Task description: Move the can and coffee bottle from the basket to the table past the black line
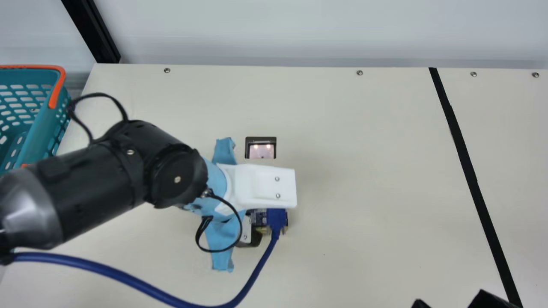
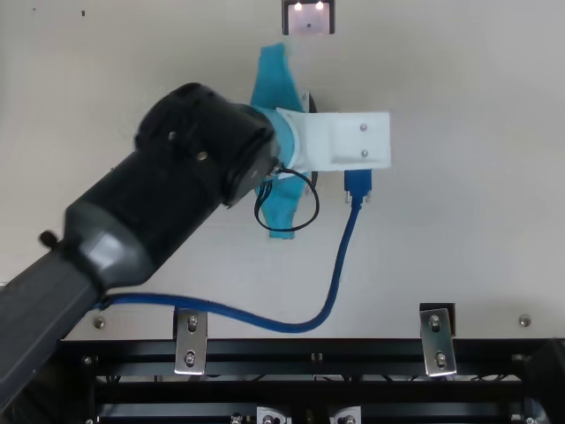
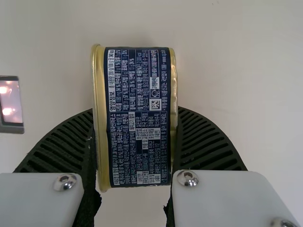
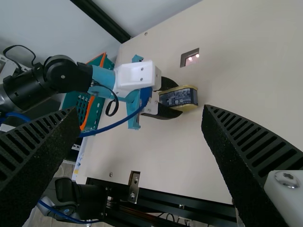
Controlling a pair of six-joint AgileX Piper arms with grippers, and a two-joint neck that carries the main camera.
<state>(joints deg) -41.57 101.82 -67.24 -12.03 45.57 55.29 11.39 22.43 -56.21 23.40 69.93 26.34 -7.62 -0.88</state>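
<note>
From here, my left gripper [image 3: 136, 111] clasps the can [image 4: 179, 97] well in from the left edge of the tabletop [image 1: 364, 171], my right gripper [image 4: 141, 110] gapes wide, and I should seat the can steadily before loosening.

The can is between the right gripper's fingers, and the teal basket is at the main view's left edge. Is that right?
Wrong gripper: the left wrist view shows the can between the fingers of the left gripper. The teal basket is at the main view's left edge.
</note>
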